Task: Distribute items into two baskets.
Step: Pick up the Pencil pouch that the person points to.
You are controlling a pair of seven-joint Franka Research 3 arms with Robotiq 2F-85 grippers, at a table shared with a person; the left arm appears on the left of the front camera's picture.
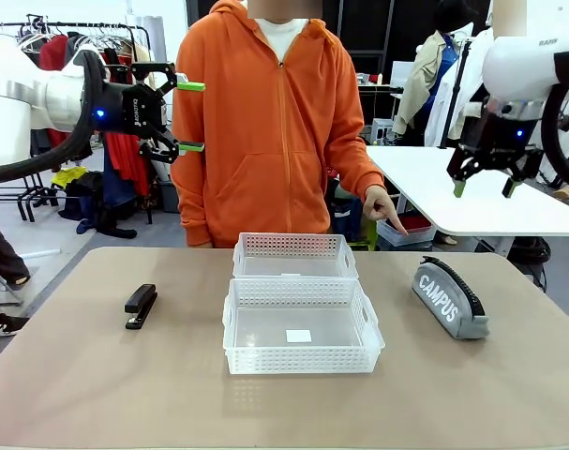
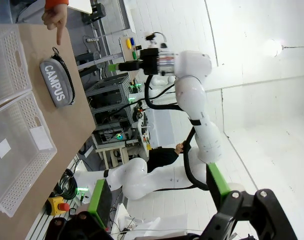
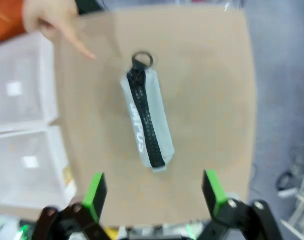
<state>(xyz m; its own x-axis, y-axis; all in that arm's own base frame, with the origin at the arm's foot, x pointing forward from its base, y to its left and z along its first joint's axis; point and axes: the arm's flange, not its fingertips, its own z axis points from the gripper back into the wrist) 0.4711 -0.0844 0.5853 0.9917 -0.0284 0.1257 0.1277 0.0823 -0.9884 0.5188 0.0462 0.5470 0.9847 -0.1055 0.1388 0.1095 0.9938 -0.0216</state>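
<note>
Two baskets are set in line mid-table [image 1: 97, 394]: the near basket [image 1: 303, 359], with the far basket [image 1: 293, 246] just beyond it. The stapler [image 1: 141, 306] is laid well left of the near basket and the pouch [image 1: 450, 298] right of it, both outside. The left tool [image 1: 192, 116] is held high, left of the near basket, fingers apart and empty. The right tool [image 1: 485, 188] is held high to the right, likewise apart and empty. A person's hand [image 1: 382, 204] is pointed downward beyond the pouch.
</note>
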